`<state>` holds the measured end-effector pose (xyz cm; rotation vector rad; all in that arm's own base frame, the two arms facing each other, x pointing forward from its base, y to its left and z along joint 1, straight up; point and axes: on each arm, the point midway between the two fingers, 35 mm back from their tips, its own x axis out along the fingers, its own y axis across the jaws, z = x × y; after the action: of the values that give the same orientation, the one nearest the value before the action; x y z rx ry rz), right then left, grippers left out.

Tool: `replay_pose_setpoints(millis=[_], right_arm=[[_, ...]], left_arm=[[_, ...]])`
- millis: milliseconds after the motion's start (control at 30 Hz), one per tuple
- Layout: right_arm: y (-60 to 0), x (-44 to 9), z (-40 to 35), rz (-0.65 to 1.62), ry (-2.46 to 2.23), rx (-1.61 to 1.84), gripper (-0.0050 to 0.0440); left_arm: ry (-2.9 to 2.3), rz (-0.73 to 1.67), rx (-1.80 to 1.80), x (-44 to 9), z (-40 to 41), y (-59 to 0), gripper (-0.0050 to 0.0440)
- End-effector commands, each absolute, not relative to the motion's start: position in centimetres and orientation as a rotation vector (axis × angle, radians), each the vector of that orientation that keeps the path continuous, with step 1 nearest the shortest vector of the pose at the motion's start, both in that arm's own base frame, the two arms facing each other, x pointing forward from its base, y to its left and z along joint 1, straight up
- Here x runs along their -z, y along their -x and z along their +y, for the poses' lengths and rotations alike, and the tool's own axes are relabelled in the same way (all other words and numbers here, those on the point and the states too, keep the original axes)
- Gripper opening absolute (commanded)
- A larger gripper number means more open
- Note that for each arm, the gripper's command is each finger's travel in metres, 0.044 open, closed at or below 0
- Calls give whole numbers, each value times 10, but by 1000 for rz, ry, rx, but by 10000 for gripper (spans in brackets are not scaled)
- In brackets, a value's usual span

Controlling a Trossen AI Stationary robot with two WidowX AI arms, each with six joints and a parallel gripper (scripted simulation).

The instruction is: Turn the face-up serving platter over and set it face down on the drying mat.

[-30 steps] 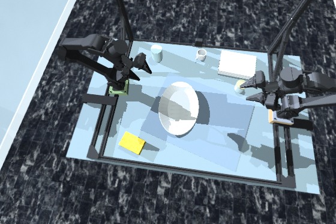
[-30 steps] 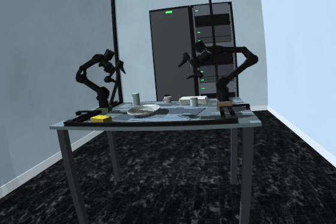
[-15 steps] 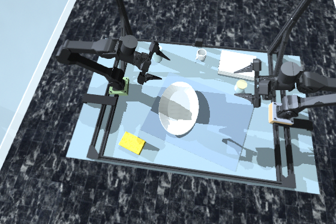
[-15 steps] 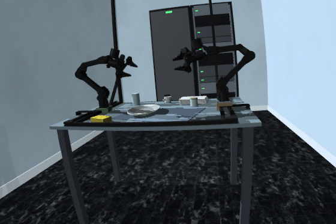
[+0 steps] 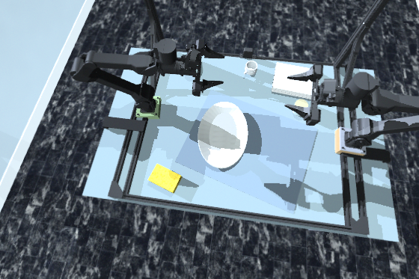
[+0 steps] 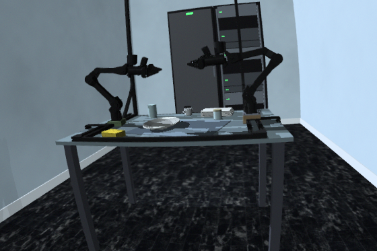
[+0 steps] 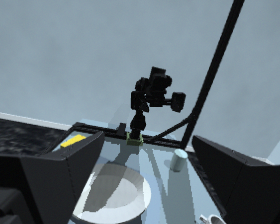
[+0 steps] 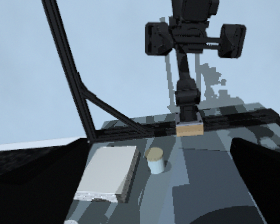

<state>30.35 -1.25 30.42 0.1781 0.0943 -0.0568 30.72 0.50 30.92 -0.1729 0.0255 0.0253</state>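
The white serving platter [image 5: 223, 135] lies face up on the left part of the blue drying mat [image 5: 262, 146], and also shows in the side view [image 6: 161, 123] and the left wrist view [image 7: 112, 195]. My left gripper [image 5: 295, 93] is open and empty, high above the table on the tan-mount side, well clear of the platter. My right gripper [image 5: 223, 69] is open and empty, high above the table on the green-mount side. In the side view the left gripper [image 6: 190, 64] and the right gripper [image 6: 158, 68] point at each other far above the platter.
A yellow sponge [image 5: 164, 177] lies near the front rail. A white mug [image 5: 251, 68], a white folded stack [image 5: 293, 82] and a pale cup [image 5: 300, 104] stand at the back. Another cup [image 6: 152, 110] stands near the green mount [image 5: 148, 108]. Black rails run along both sides.
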Motion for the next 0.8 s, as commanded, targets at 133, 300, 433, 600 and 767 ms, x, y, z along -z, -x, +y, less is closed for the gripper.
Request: replay_pose_setpoints(millis=[133,300,433,600,767], right_arm=[[-316,-323,0,-50,0,0,440],[-316,-320,-2,-41,-11,3,440],[-317,-261,-38,145,-253,85,440],[-294,-179,-84,307,-569,234,440],[-266,-129,-107,424,-917,403,440]], left_arm=[[0,-50,0,-323,0,-316,440],[0,-48,-1,-321,0,-317,440],[-3,-1,-19,-281,9,-332,440],[-2,67,-45,-222,22,-342,440],[1,114,-63,-182,31,-340,440]])
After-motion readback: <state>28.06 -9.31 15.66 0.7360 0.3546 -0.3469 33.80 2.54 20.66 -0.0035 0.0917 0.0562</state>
